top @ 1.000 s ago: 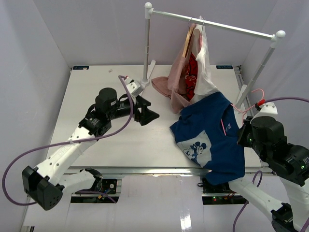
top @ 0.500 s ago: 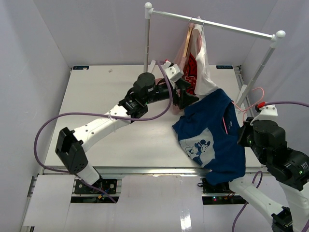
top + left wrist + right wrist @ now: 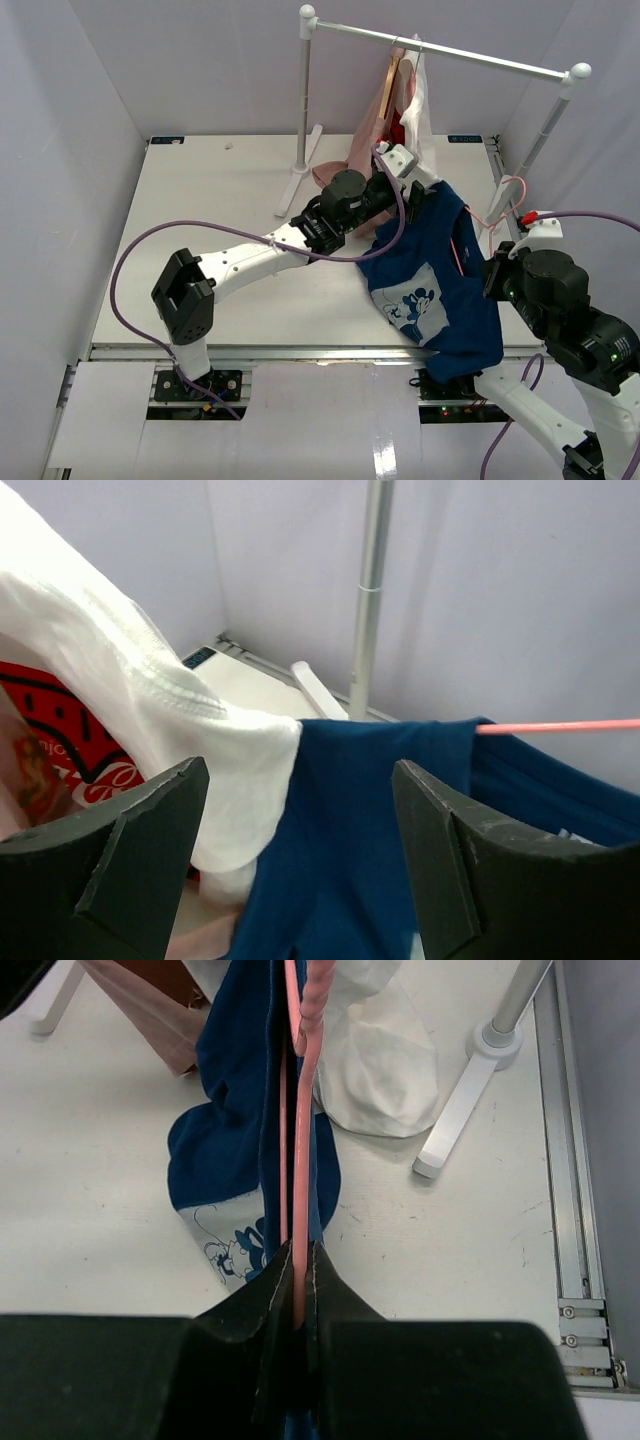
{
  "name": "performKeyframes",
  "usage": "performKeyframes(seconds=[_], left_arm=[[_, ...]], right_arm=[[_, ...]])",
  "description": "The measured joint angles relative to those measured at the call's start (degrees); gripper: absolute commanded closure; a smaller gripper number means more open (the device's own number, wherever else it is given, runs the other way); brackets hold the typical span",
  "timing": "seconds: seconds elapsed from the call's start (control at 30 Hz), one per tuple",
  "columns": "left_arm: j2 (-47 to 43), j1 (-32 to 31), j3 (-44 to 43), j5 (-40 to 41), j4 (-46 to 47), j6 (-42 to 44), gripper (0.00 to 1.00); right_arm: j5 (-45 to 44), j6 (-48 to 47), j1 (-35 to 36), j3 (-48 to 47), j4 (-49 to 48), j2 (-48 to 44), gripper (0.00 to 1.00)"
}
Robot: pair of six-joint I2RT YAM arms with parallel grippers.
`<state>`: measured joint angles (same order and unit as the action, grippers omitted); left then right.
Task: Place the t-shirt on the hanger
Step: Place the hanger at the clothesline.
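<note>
The R end effector (image 3: pixel 297 1260) is seen pressed together on the thin pink wire hanger (image 3: pixel 301 1130), pinching it edge-on. The L end effector (image 3: pixel 295 860) is spread wide w/ nothing held.

The small navy blue t-shirt w/ white Mickey print (image 3: pixel 440 290) is draped over that hanger above the R side of the white tabletop (image 3: pixel 220 220). Its top edge touches the white garment w/ red print (image 3: pixel 150 720), which is hung on the white rail rack (image 3: pixel 440 47).

Risks, as judged:
- The white garment could be caught along w/ the navy cloth if the L fingers are shut here, since both lie betw. them.
- The hanger could be twisted in the thin pinch by a hard tug, or the shirt dragged off.
- One hanger arm is seen running into the cloth at the neck in the L wrist view, so that shoulder prob. isn't off the hanger.

The shirt looks limp, creased and lopsided, w/ the print shown toward the top camera.
</note>
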<state>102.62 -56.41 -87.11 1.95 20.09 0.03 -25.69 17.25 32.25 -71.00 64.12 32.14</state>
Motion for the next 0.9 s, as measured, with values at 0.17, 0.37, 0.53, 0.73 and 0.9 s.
performKeyframes(seconds=[0.17, 0.37, 0.53, 0.73, 0.9], left_arm=[[4.81, -0.36, -2.9, 9.52, 4.25, 3.07, 0.15], [10.55, -0.05, -7.35, 17.4, 5.41, 5.43, 0.56], [11.17, 0.55, -7.81, 20.31, 4.72, 5.7, 0.86], [10.08, 2.53, -6.87, 23.34, 2.96, 6.68, 0.92], [6.01, 5.89, -4.15, 23.51, 0.8, 7.09, 0.94]], right_arm=[[0.57, -0.94, 0.0, 0.09, -0.05, -0.66, 0.92], [0.6, -1.63, 0.0, 0.08, -0.05, -0.66, 0.92], [-0.09, -2.17, 0.0, -0.05, 0.02, -0.66, 0.92], [-3.7, -3.74, 0.0, -0.09, 0.17, -0.09, 0.92], [-9.96, -4.08, 0.0, -1.3, 2.1, 5.43, 0.92]])
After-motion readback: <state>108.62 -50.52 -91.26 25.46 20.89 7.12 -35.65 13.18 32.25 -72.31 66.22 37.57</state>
